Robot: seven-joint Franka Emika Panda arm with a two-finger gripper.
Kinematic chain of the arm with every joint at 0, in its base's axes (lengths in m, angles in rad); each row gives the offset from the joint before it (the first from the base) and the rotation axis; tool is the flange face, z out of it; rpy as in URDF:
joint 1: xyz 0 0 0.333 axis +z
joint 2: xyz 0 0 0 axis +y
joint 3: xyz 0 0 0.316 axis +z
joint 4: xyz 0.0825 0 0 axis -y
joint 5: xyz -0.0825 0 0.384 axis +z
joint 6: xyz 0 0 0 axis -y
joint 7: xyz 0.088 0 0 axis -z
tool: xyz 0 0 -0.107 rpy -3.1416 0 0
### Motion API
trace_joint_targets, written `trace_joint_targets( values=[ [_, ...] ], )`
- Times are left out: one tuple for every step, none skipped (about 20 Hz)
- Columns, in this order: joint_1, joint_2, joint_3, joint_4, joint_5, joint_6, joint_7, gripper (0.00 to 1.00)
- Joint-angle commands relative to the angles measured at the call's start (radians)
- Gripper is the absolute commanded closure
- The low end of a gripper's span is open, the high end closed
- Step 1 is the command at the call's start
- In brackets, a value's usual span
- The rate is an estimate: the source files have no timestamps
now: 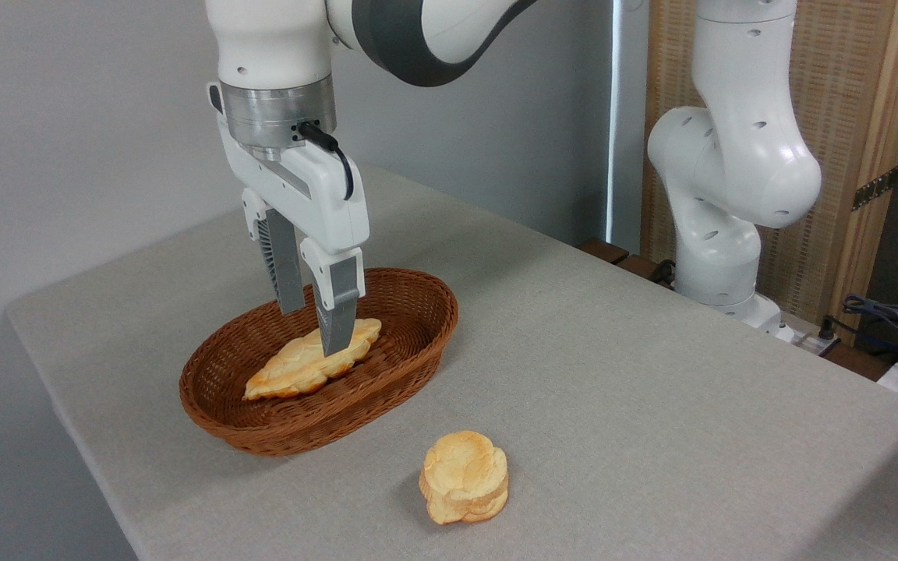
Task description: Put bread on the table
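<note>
In wicker basket (387, 374), pincer (315, 331) fully spread, fingers straddling bread (293, 370); not clamped

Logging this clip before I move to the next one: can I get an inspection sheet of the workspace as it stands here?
Surface: table under plain light grey cloth, flat, no spills seen.
Job's things: bread, long braided pastry, lies inside the wicker basket, not yet on the table.
Clutter: round bun on the cloth in front of the basket, apart from it.
Grippers: gripper points down into the basket, fingers apart, near finger in front of the bread; nothing gripped.
Cables: black cable at the wrist; loose cables off the table's right edge.
Surroundings: grey wall, wooden panel behind the arm's base.
</note>
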Motion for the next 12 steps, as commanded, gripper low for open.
trace_joint_targets(
  values=[
    [-0.004, 0.008, -0.001, 0.056, 0.003, 0.008, 0.008, 0.0],
    [-0.004, 0.008, -0.001, 0.057, 0.003, 0.008, 0.008, 0.0],
    [-0.004, 0.008, 0.0, 0.057, 0.003, 0.008, 0.008, 0.0],
    [-0.004, 0.008, 0.0, 0.057, 0.003, 0.008, 0.008, 0.0],
    [-0.004, 0.008, 0.002, 0.057, 0.003, 0.008, 0.008, 0.0],
    [-0.004, 0.008, 0.002, 0.057, 0.003, 0.006, 0.008, 0.0],
    [-0.004, 0.008, 0.002, 0.057, 0.003, 0.003, 0.008, 0.0],
    [-0.004, 0.008, 0.002, 0.057, 0.003, -0.001, 0.008, 0.0],
    [-0.004, 0.008, 0.0, 0.057, 0.003, -0.004, 0.008, 0.0],
    [-0.004, 0.008, 0.0, 0.057, 0.003, -0.004, 0.008, 0.0],
    [-0.004, 0.008, 0.0, 0.057, 0.003, -0.004, 0.008, 0.0],
    [-0.004, 0.008, -0.001, 0.057, 0.003, -0.004, 0.009, 0.0]
  ],
)
